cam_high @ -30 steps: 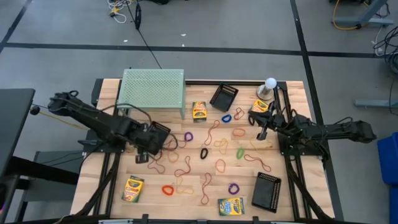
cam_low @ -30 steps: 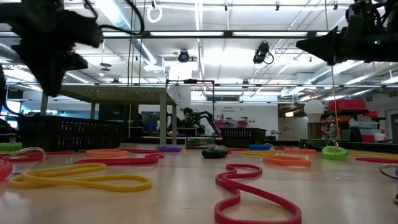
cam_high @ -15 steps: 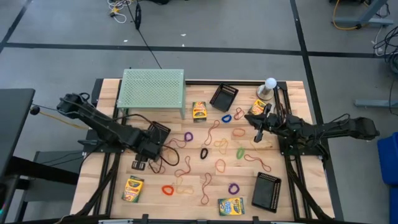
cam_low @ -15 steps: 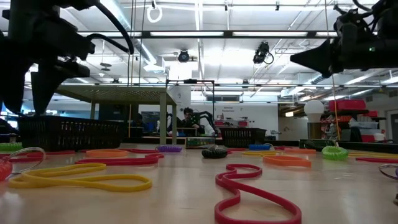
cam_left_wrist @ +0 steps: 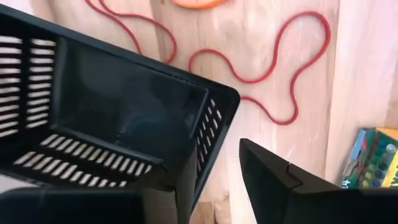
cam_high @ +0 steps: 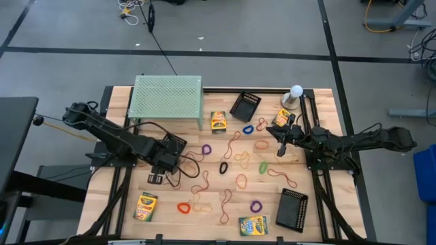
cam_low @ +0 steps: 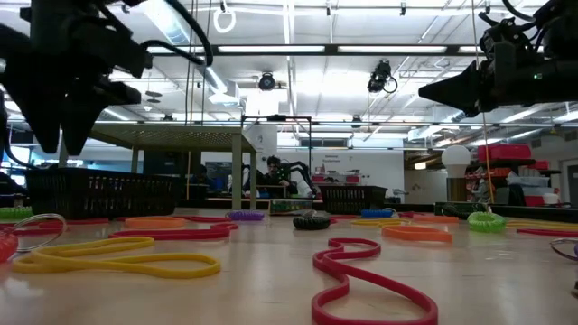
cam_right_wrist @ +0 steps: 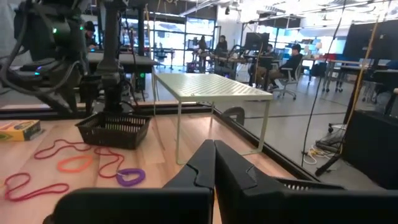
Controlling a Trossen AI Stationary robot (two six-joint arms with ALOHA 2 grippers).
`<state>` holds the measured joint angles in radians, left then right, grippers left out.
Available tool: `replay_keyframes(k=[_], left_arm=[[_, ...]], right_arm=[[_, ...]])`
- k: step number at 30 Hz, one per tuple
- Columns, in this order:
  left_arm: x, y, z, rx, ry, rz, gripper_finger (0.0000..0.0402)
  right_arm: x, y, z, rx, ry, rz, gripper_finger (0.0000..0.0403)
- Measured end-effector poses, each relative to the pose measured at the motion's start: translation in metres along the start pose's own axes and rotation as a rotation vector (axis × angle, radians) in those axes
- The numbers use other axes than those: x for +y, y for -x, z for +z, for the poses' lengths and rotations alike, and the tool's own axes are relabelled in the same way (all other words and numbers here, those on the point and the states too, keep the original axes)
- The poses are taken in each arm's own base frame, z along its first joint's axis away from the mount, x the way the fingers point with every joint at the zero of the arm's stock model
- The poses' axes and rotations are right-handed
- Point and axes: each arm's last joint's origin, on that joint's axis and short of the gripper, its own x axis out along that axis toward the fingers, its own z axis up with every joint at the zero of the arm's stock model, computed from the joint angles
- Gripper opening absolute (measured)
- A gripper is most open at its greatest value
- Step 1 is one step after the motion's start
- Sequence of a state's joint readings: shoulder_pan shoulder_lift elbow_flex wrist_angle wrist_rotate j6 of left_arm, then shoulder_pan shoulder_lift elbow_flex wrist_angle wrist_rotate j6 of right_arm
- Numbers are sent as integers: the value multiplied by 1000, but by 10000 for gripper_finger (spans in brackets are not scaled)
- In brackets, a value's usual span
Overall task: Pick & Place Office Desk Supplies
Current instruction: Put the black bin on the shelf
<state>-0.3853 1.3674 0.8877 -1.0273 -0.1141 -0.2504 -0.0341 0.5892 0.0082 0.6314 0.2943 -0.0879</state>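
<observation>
Left gripper [cam_high: 157, 178] hangs low at the left-middle of the table, jaws apart and above one wall of a black mesh tray [cam_left_wrist: 93, 124]; the left wrist view shows one finger [cam_left_wrist: 292, 186] outside the tray's corner and the other still above its rim, so nothing is clamped yet. To do this well I'd say it should settle a little lower over that wall and close squarely on it, away from the corner where the mesh could twist out, then lift straight up.

Red rubber bands [cam_left_wrist: 261, 68] lie on the wood just beside the tray, and a crayon box [cam_left_wrist: 376, 158] sits a bit nearer; any sideways drag would likely sweep the bands along. Cables drape over the arm too.

Over on the right, the right gripper [cam_high: 283, 141] hovers above the table with its fingers pressed together and holding nothing. Its wrist view looks across to the pale green stand [cam_right_wrist: 211, 87]. Close by it are another crayon box [cam_high: 283, 117] and the white globe [cam_high: 296, 91] at the far right corner. More bands [cam_high: 240, 158] scatter the middle, well apart from the tray.
</observation>
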Motion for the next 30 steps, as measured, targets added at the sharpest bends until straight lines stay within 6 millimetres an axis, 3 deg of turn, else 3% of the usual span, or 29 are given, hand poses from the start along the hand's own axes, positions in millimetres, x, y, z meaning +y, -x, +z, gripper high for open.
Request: replay_keyframes(k=[4,11,19,30], left_arm=[[1,8,4,-21,4,17,106],[5,3,6,8,144,-3,92],[3,2,3,42,6,-9,37],[1,-6,5,101,58,-26,124]], right_arm=[[0,0,0,-1,0,8,4],[0,0,0,-1,1,7,5],[0,0,0,-2,-10,9,5],[0,0,0,-2,-24,15,5]])
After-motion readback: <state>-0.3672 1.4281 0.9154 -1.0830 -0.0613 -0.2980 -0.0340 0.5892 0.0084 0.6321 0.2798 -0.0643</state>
